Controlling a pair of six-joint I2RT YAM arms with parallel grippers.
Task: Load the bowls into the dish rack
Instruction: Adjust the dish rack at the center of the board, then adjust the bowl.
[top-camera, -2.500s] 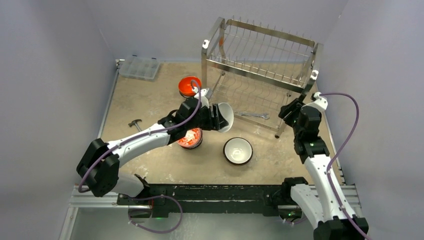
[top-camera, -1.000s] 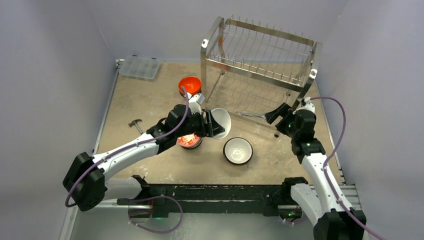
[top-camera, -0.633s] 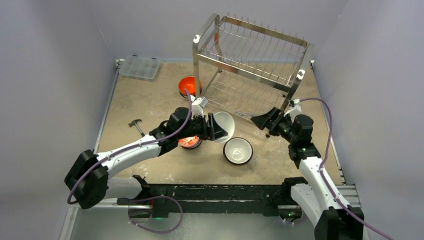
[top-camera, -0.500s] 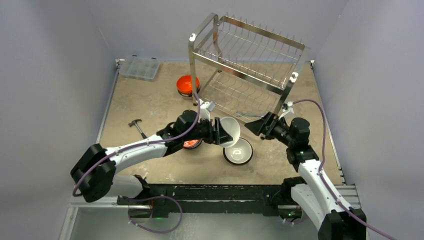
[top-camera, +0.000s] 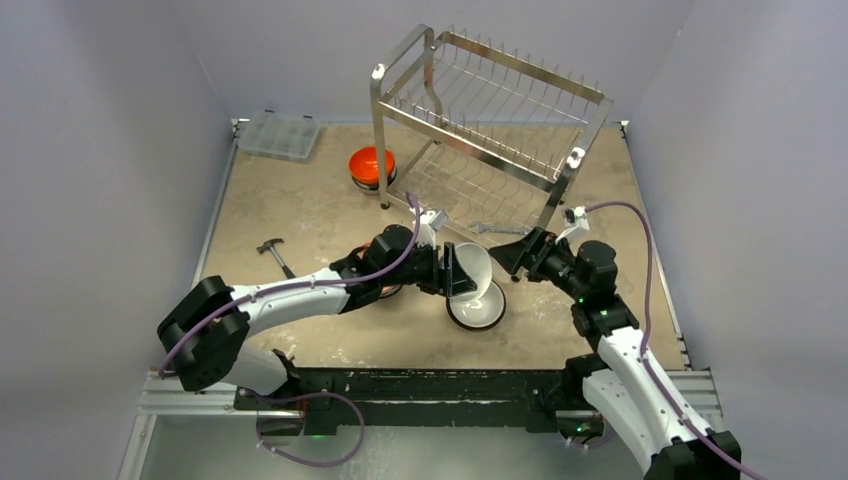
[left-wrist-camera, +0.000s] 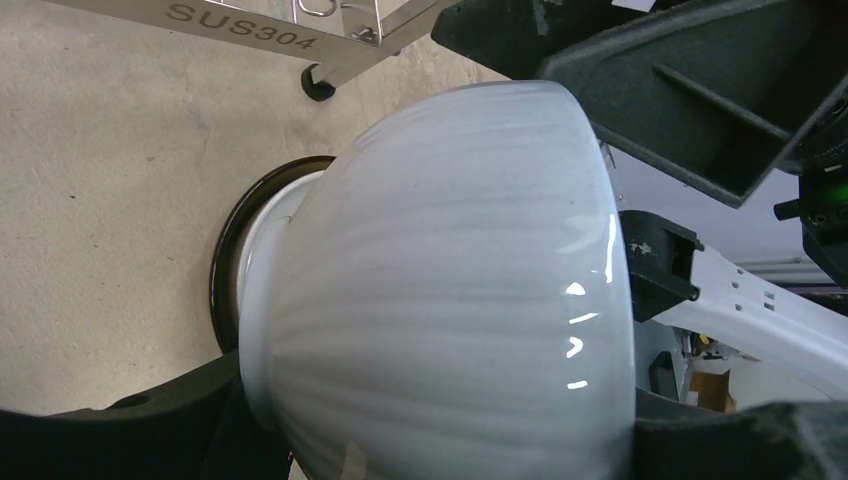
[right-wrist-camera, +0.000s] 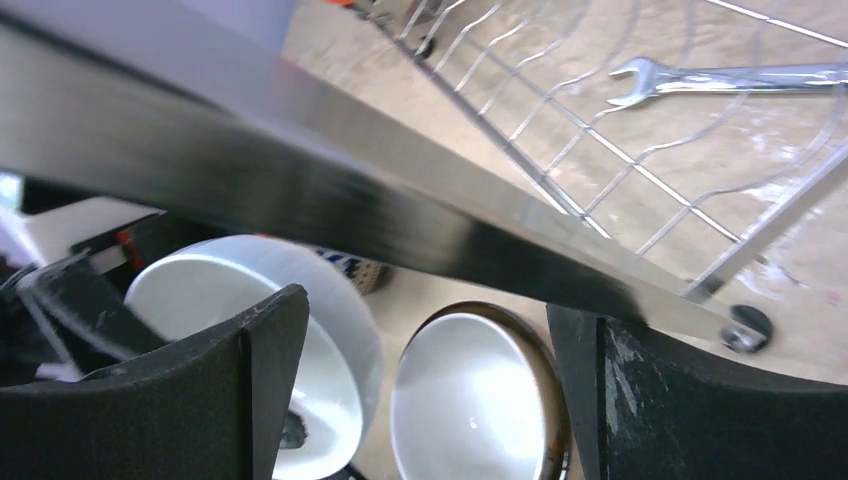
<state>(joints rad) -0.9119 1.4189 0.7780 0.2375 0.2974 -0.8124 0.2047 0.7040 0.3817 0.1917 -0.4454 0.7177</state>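
My left gripper (top-camera: 462, 272) is shut on a white ribbed bowl (top-camera: 472, 268), held on its side; this bowl (left-wrist-camera: 440, 290) fills the left wrist view. Just below it on the table lies a bowl (top-camera: 480, 306) that is white inside and dark outside. An orange-red bowl (top-camera: 370, 164) stands by the rack's left leg. A red-and-white bowl (top-camera: 388, 291) is mostly hidden under my left arm. The dish rack (top-camera: 482, 110) stands skewed at the back. My right gripper (top-camera: 512, 256) is open by the rack's front right leg (right-wrist-camera: 400, 220), which crosses just above its fingers (right-wrist-camera: 230, 390).
A wrench (top-camera: 505, 230) lies under the rack's lower tier. A small hammer (top-camera: 272, 250) lies at the left. A clear plastic compartment box (top-camera: 280, 133) sits in the back left corner. Walls close in on both sides.
The dish rack has swung and slid to the left. My right gripper has come leftward and lower. My left arm has carried the white bowl right, over the dark-outside bowl.
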